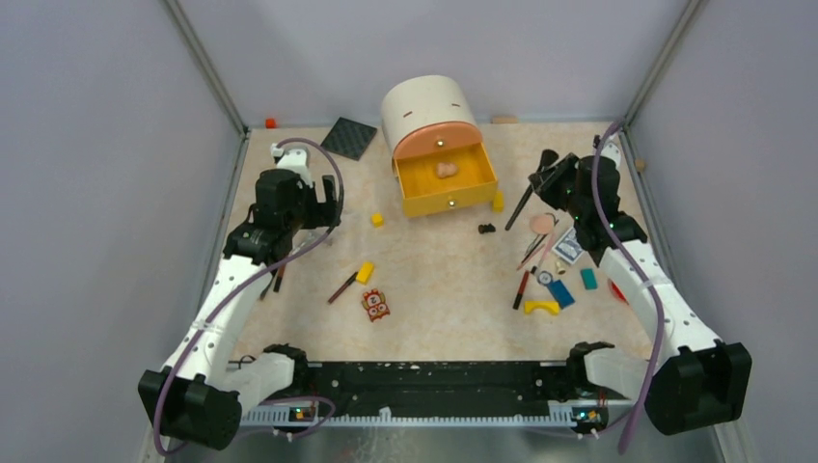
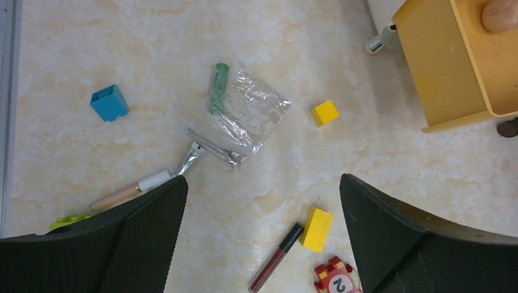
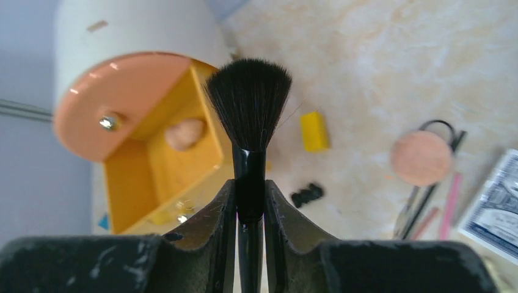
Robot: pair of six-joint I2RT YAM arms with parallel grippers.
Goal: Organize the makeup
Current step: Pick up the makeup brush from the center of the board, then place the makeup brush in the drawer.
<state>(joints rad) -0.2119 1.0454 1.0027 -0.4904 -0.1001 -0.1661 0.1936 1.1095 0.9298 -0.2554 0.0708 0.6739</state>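
Observation:
My right gripper (image 1: 552, 177) is shut on a black makeup brush (image 3: 248, 110) and holds it above the table, right of the open yellow drawer (image 1: 446, 183); the bristles point toward the back. My left gripper (image 1: 324, 206) is open and empty, hovering over the left side of the table (image 2: 261, 183). Below it lie a green tube (image 2: 218, 87), a beige stick (image 2: 129, 192) and a dark red stick (image 2: 276, 257). More makeup lies at right: a peach round compact (image 1: 542, 224), thin pencils (image 1: 531, 253) and a red stick (image 1: 522, 289). A black square compact (image 1: 348, 138) lies at the back.
A peach lump (image 1: 446, 170) lies in the drawer. Yellow blocks (image 1: 366, 272), (image 1: 377, 219), an owl tile (image 1: 375, 305), a black clip (image 1: 487, 229), a card box (image 1: 569, 246) and a teal block (image 1: 588, 279) are scattered. A clear plastic bag (image 2: 247, 116) and blue block (image 2: 110, 102) lie at left.

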